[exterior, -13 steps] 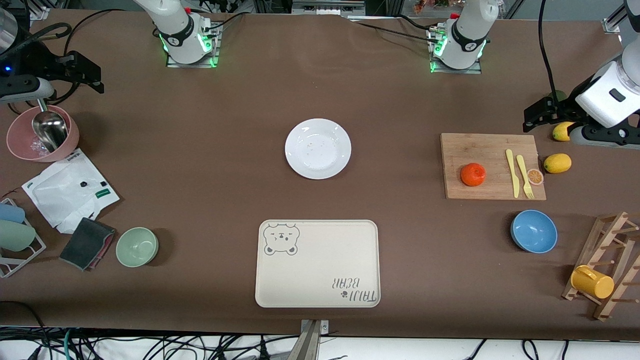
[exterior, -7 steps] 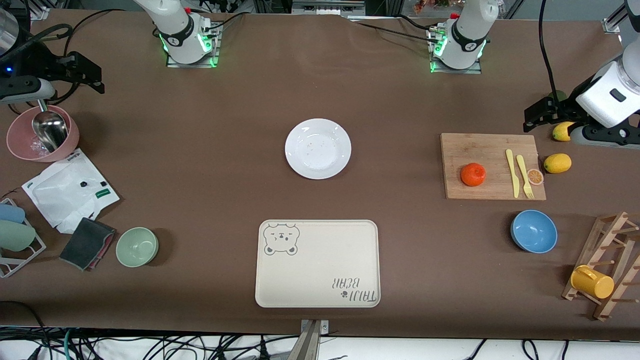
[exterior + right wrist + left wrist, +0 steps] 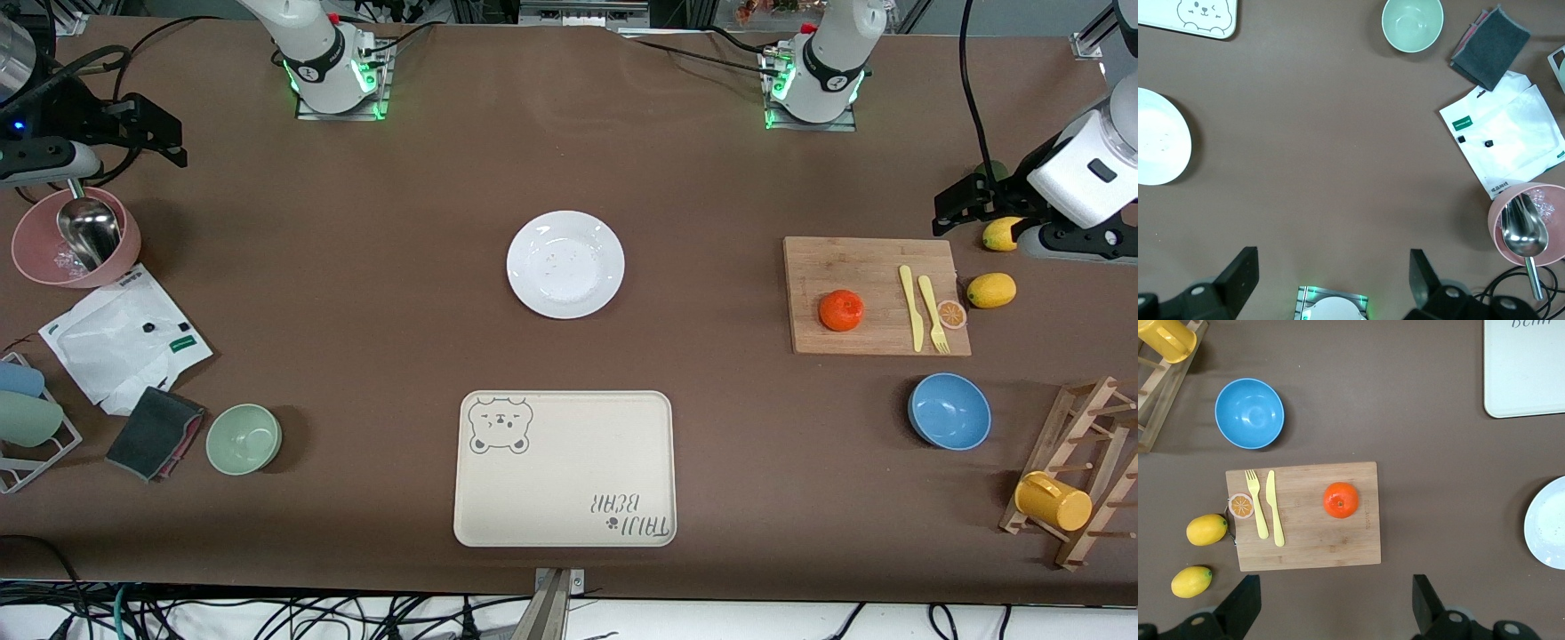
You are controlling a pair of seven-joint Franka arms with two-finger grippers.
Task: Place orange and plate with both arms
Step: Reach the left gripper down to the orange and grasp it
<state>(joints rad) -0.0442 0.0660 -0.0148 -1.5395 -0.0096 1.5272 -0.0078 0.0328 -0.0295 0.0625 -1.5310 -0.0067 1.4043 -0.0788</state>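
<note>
The plate [image 3: 565,264] lies at frame centre, the orange [image 3: 841,310] on the cutting board [image 3: 874,267] at mid right. Both grippers hang wide open and empty: left gripper [image 3: 1331,603] at the right edge above the lemons, right gripper [image 3: 1328,280] at the upper left edge.

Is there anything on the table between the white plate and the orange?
Only bare brown cloth, then the cutting board under the orange; the front view shows it beside the plate.

A: What sits on the brown table [image 3: 373,293]?

B: A white plate [image 3: 565,264] at its middle. Nearer the camera than the plate, a cream bear-printed tray [image 3: 564,468].

A: Toward the left arm's end?

B: A bamboo cutting board [image 3: 875,296], blue bowl [image 3: 949,411], two lemons [image 3: 990,290].
</note>
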